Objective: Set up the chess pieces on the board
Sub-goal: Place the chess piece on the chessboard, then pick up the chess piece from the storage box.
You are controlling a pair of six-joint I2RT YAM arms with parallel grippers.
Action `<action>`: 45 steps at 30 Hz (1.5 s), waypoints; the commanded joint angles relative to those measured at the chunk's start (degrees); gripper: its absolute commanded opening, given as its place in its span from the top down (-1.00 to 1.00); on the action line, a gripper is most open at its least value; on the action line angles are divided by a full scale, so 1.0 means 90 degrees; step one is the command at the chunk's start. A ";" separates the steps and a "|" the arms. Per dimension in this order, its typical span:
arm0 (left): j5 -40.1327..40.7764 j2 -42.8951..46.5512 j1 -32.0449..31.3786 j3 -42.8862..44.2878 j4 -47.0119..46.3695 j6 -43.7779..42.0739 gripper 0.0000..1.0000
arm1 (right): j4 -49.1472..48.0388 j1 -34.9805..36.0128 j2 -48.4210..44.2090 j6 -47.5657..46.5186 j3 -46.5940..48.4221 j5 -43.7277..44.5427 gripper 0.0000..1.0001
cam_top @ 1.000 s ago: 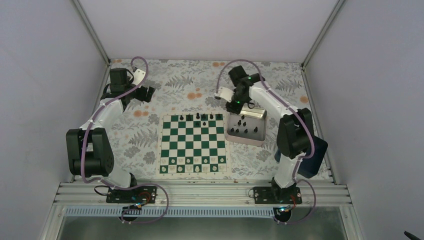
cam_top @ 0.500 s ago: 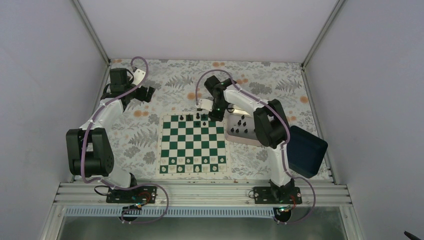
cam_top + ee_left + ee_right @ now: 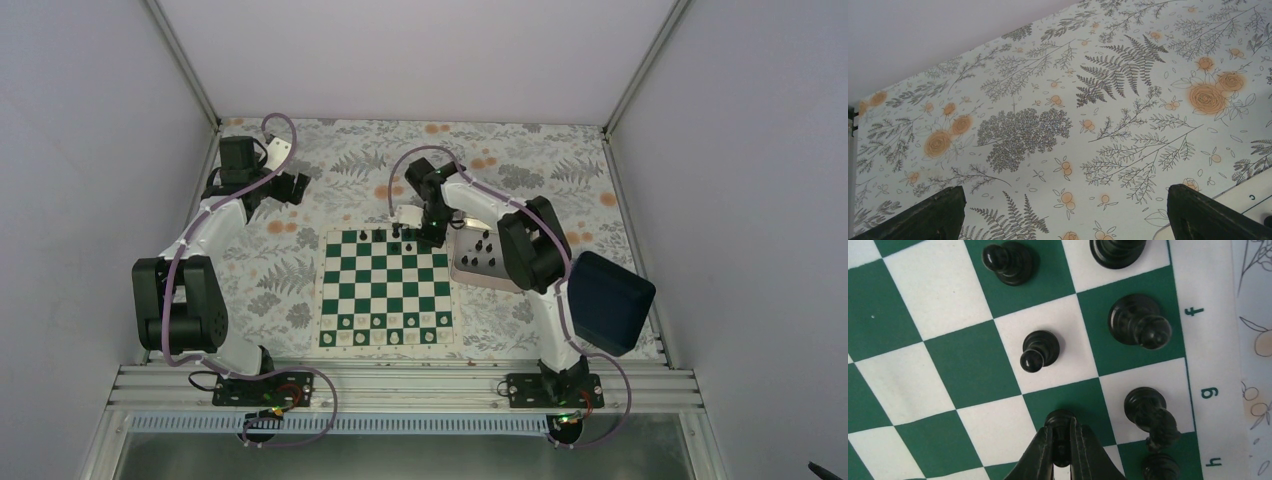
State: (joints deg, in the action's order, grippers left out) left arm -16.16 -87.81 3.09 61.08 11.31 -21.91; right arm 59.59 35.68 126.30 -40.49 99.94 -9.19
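The green and white board (image 3: 385, 290) lies mid-table. Several black chess pieces (image 3: 397, 233) stand on its far rows. My right gripper (image 3: 433, 235) is over the board's far right corner. In the right wrist view it (image 3: 1061, 427) is shut on a black pawn (image 3: 1060, 418), held upright on or just above a green square of the g file. Close by stand another pawn (image 3: 1039, 350), a bishop (image 3: 1138, 322) and a knight (image 3: 1150, 412). My left gripper (image 3: 290, 188) is open and empty over the floral cloth, far left of the board; its fingers (image 3: 923, 215) show wide apart.
A silvery tray (image 3: 510, 278) with several black pieces (image 3: 487, 245) sits right of the board, partly under the right arm. A dark blue box (image 3: 610, 300) lies at the right. White pieces (image 3: 385, 338) line the board's near row.
My right arm has swung left from above the tray to the board's far right corner, carrying the pawn. The left arm has not moved.
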 commanded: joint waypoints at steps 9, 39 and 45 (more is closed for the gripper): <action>-0.0089 -0.0053 0.0018 0.0010 -0.0095 -0.0065 -1.00 | -0.0038 0.0101 0.0024 -0.0057 0.0068 -0.0006 0.62; -0.0060 -0.0014 0.0016 0.0046 -0.0056 -0.0046 -1.00 | -0.0630 -0.2315 -0.1627 -0.0020 -0.1476 0.0289 0.31; -0.0003 -0.0001 0.0018 0.0035 -0.0046 -0.0045 -1.00 | -0.0770 -0.2331 -0.1272 -0.0033 -0.1464 0.0167 0.27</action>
State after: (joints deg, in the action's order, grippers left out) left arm -16.14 -87.81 3.11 61.06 11.33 -21.91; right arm 54.70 14.92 112.99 -40.49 87.22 -5.89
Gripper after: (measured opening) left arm 0.999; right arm 0.363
